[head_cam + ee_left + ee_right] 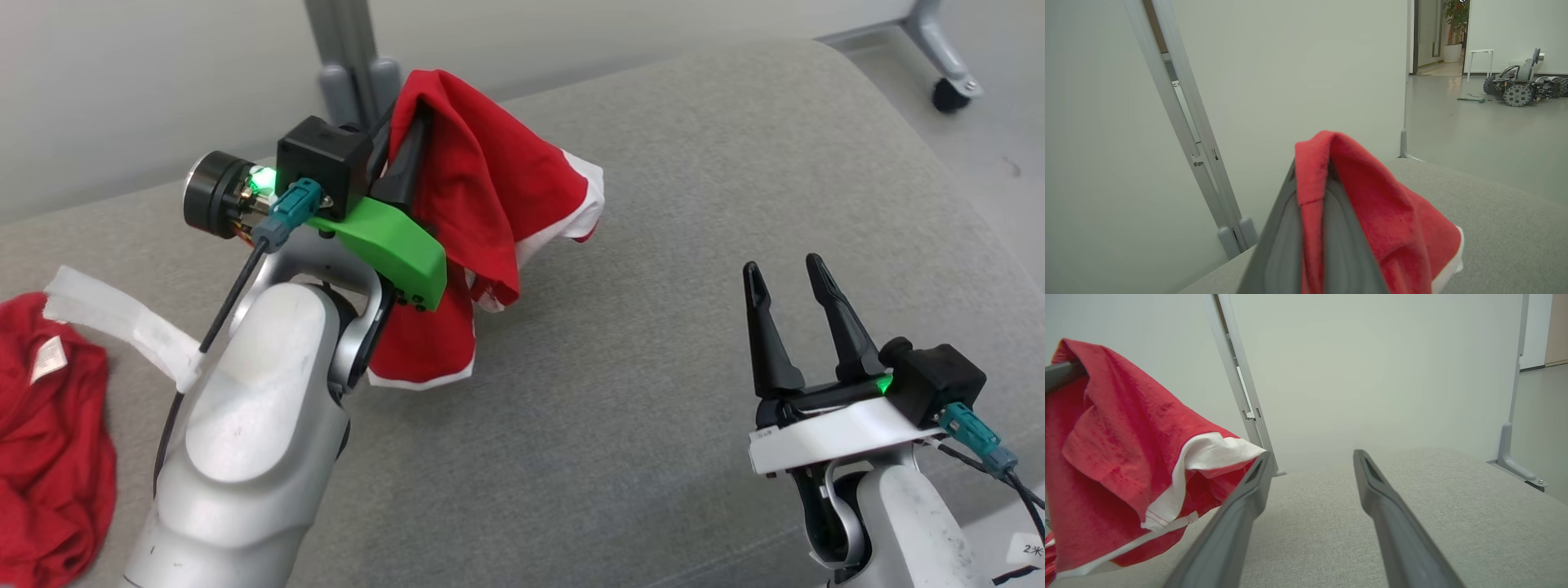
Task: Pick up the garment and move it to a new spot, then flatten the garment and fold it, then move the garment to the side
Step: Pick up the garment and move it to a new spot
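Observation:
A red garment point(482, 196) with white trim hangs bunched above the grey cushion, its lower hem touching the surface. My left gripper point(408, 122) is shut on the garment's top fold, fingers pointing up and away. In the left wrist view the red cloth point(1372, 204) drapes over and between the closed fingers. My right gripper point(788, 278) stands open at the lower right, apart from the garment and holding nothing. From the right wrist view the garment point(1122, 449) hangs at the left, beside the spread fingers point(1241, 514).
A second red garment point(49, 457) with a white tag lies crumpled at the cushion's left edge. A grey metal post point(347, 49) stands behind the cushion point(653, 367). A caster wheel point(951, 90) sits on the floor at the far right. A wheeled machine point(1519, 85) rests on the floor far off.

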